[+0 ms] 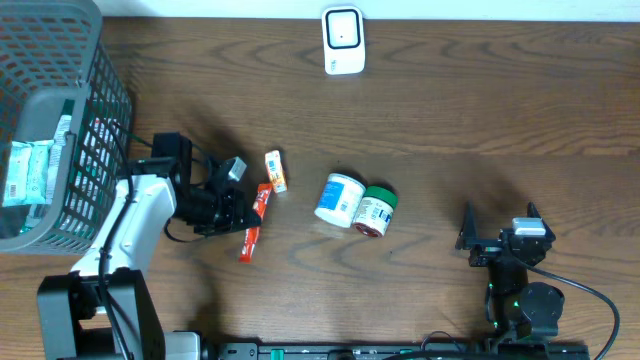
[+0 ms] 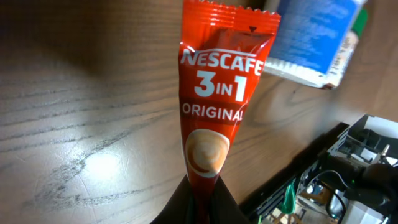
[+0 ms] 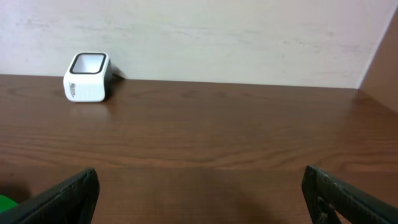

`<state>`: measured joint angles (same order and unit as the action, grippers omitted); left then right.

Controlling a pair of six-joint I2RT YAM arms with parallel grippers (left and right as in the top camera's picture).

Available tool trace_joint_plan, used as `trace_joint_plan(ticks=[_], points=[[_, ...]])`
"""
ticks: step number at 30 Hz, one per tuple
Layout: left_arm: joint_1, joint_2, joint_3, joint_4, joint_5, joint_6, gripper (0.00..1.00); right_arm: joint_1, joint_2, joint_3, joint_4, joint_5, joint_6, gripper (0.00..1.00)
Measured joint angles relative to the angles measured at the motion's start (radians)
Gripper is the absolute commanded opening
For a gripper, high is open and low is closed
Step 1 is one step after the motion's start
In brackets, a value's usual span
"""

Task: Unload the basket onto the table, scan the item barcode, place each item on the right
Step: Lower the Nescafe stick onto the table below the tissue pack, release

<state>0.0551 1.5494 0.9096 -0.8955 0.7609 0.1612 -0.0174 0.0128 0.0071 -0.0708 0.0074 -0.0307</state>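
Observation:
A red Nescafé 3-in-1 sachet [image 2: 217, 93] is pinched at its lower end by my left gripper [image 2: 202, 204], which is shut on it just above the wooden table. From overhead the sachet [image 1: 254, 222] lies slanted at the left gripper [image 1: 238, 212], left of centre. The white barcode scanner [image 1: 342, 40] stands at the table's far edge, well away from the sachet. It also shows at the left in the right wrist view, scanner [image 3: 87, 77]. My right gripper [image 1: 500, 228] rests at the front right, open with nothing between its fingers [image 3: 65, 196].
A small orange-and-white box [image 1: 275, 171] lies just beyond the red sachet. A blue-and-white tub [image 1: 339, 199] and a green-lidded jar [image 1: 376, 210] lie on their sides at centre. A grey mesh basket [image 1: 100, 140] holding a packet [image 1: 30, 170] stands at the far left.

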Motion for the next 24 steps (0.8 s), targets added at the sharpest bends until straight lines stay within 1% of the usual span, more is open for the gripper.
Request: trace_joint_plan(ticks=[9, 20, 24], points=[[0.000, 0.000, -0.032, 0.072, 0.000, -0.008, 0.08, 0.000, 0.000, 0.000, 0.000, 0.000, 0.000, 0.99], [0.000, 0.000, -0.032, 0.086, 0.000, -0.010, 0.08, 0.000, 0.000, 0.000, 0.000, 0.000, 0.000, 0.99], [0.000, 0.000, -0.051, 0.121, 0.000, -0.035, 0.08, 0.000, 0.000, 0.000, 0.000, 0.000, 0.000, 0.99]])
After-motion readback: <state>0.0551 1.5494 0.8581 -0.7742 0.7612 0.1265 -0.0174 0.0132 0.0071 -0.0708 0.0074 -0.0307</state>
